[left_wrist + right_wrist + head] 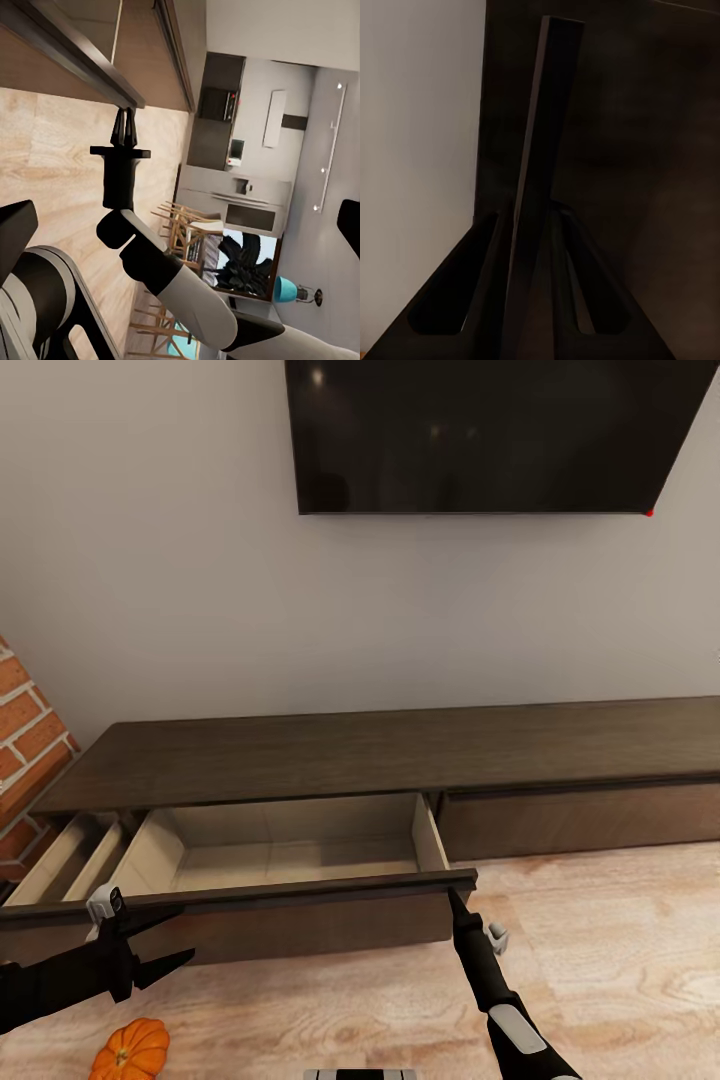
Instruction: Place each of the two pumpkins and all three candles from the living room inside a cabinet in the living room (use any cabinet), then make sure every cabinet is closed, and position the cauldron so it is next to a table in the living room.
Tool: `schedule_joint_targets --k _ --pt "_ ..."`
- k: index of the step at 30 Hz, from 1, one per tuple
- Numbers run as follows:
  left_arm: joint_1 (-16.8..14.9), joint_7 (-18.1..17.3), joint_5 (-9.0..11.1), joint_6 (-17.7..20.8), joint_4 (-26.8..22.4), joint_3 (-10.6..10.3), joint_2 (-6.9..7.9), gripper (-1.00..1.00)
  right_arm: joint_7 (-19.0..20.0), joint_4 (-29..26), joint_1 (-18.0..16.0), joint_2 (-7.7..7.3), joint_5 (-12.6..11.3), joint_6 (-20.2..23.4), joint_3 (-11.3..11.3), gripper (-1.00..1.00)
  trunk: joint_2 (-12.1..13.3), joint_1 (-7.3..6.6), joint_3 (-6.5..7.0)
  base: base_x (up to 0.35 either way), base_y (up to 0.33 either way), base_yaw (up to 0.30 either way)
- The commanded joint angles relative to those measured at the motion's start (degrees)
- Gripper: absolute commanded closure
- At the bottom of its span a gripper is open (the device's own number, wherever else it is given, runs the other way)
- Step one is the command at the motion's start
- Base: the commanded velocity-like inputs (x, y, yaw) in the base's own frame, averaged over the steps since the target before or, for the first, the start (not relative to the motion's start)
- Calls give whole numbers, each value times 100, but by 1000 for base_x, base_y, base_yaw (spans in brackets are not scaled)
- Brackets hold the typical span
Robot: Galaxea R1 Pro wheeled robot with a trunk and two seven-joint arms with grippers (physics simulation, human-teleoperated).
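The cabinet (400, 750) is a long, low, dark brown unit against the wall, with one wide drawer (290, 840) pulled out and its pale interior empty. My right gripper (453, 898) is shut on the top edge of the drawer front (300, 925), near its right corner. The left wrist view shows that right gripper (124, 127) pinching the edge, and in the right wrist view the thin dark edge (547, 112) runs between its fingers (457, 300). My left gripper (170, 945) hangs open and empty before the drawer front's left end. One orange pumpkin (132, 1050) sits on the floor below it.
A second drawer (70, 860) stands open at the far left, beside the brick fireplace (25, 740). A black TV (480, 430) hangs on the wall above. Pale wood floor (620, 940) extends to the right. Wooden chairs (184, 232) and a kitchen lie far behind.
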Motion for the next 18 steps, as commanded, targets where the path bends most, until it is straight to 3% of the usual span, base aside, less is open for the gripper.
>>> schedule_joint_targets --k 1,18 --pt "-4 0 0 0 2 -4 0 -100 35 121 3 6 71 23 232 100 0 1 0 -5 0 0" --pt "-4 0 1 0 2 -4 0 -100 31 119 3 13 74 23 235 100 0 1 0 -66 0 0"
